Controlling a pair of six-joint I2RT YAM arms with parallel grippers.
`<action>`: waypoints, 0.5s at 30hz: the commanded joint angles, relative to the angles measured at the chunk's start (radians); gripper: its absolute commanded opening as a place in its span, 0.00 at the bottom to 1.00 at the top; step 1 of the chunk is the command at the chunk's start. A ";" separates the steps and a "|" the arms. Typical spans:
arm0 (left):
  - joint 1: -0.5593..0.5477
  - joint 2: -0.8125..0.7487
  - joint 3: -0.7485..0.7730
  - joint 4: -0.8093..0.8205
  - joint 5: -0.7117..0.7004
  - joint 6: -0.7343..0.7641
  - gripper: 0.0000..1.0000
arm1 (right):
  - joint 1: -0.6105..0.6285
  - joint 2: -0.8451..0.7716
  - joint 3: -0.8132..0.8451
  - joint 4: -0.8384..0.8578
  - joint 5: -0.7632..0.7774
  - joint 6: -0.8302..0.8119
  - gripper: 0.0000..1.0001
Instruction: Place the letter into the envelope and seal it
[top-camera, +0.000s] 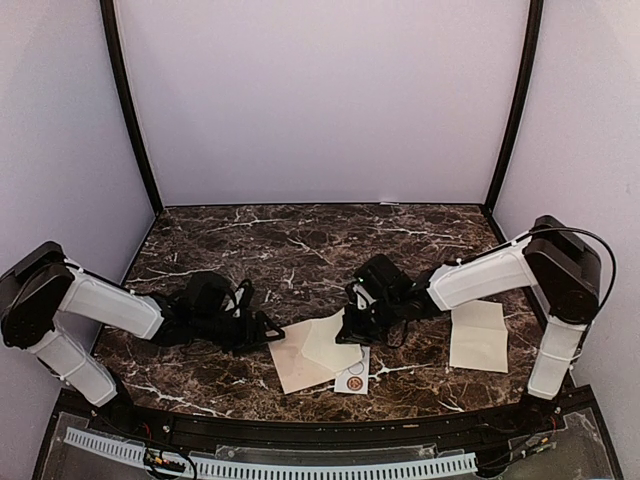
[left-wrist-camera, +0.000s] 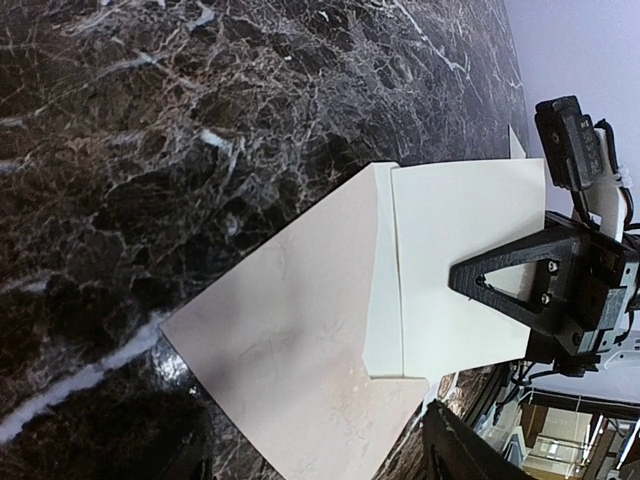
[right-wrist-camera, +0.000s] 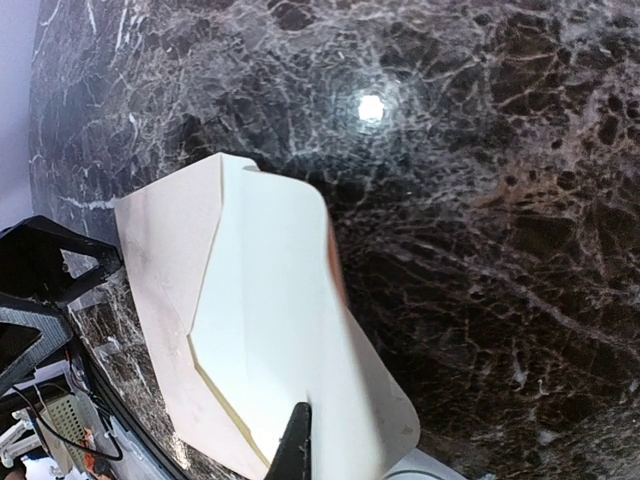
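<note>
the pinkish-tan paper envelope (top-camera: 295, 365) is laid askew at the near middle of the dark marble table (top-camera: 300, 250), pale flap opened rightward and pinched by the closed right gripper (top-camera: 352, 330); the left gripper (top-camera: 268, 330) is held spread open just beside it.

I'm working in a lab test booth: plain pale walls (top-camera: 320, 100) close off 9, 12 and 3 o'clock, black posts (top-camera: 130, 110) mark the corners, and a dark marble-look table (top-camera: 300, 240) carries my left arm (top-camera: 110, 305) and right arm (top-camera: 480, 275), with a slotted cable duct (top-camera: 270, 465) at 6 o'clock.
</note>
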 joint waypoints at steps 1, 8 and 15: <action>-0.001 0.015 0.022 -0.054 -0.034 0.048 0.70 | 0.006 0.024 0.038 -0.063 0.001 0.024 0.00; 0.000 0.052 0.033 -0.041 -0.014 0.061 0.70 | 0.006 0.054 0.075 -0.092 -0.032 0.017 0.00; -0.001 0.075 0.033 -0.019 0.006 0.060 0.70 | 0.008 0.078 0.104 -0.118 -0.045 0.001 0.00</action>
